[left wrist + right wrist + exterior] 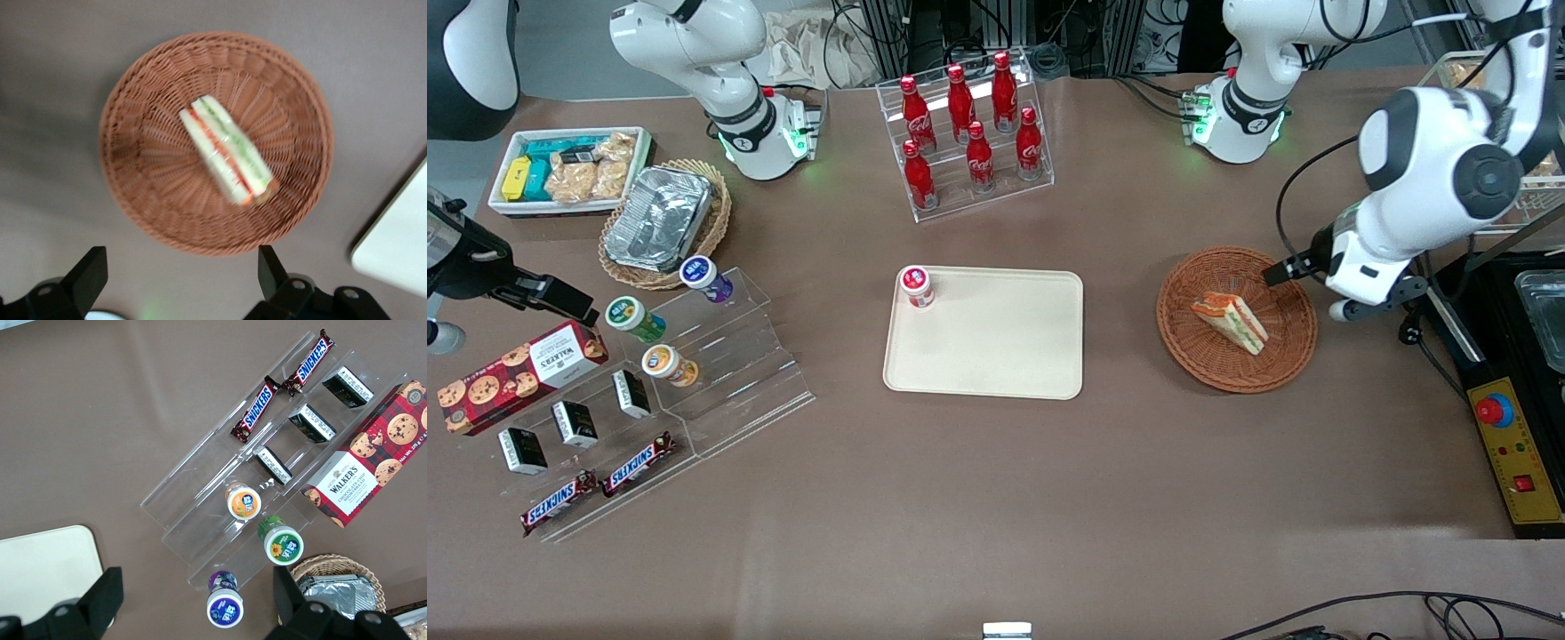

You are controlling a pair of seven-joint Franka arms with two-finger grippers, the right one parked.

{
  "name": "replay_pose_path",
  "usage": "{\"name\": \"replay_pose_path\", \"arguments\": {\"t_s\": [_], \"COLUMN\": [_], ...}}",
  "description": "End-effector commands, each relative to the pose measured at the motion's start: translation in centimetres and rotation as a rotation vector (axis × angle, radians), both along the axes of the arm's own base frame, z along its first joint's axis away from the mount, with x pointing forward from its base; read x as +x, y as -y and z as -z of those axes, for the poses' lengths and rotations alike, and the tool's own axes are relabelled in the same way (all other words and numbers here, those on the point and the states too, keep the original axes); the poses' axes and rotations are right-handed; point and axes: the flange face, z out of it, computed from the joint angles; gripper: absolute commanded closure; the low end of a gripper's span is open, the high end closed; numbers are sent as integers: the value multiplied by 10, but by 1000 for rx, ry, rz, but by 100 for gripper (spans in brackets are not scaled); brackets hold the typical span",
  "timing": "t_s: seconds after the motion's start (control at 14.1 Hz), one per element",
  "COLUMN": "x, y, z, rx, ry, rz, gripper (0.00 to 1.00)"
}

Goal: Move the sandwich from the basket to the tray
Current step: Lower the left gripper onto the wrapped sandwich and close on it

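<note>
— Where's the working arm just now?

— Bent over at the working arm's end of the brown table (996, 498), its white wrist hanging above the rim of the round reddish-brown woven wicker basket (1209, 351). The gripper (181, 277) hovers over the table just beside that basket, and its two black fingers (88, 272) are spread wide, holding nothing.

— And the sandwich?

— The small triangular wedge of white bread (1232, 322) lies in the middle of the basket, resting on its side, with green, orange and red filling stripes showing along the cut edge. From the wrist camera it looks soft and a little blurred against the ribbed weave.

— What's the basket like up close?

— Shallow, with radiating spokes in the floor and a tighter braided rim (140, 87). Matte, rough texture.

— And the tray?

— The flat rectangular cream-coloured plastic tray (996, 356) sits near the table's centre, well apart from the basket. Smooth surface, rounded corners, low raised rim. A small red-and-white lidded cup (916, 286) stands at one corner of it, the one farther from the front camera and toward the parked arm's end.
</note>
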Motion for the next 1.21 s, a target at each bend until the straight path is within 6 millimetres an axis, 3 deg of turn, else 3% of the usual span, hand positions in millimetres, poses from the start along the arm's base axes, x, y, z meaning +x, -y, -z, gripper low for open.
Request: {"name": "replay_pose_path", "arguments": {"t_s": [0.0,0.21,0.64,1.13], "x": [-10,-7,-2,-1], "y": [19,32,34,40], "z": [33,62,95,103], "rx": [15,50,61,68], "ry": [51,26,23,21], "rz": [-134,-292,-333,-357], "gripper": [0,0,1,8]}}
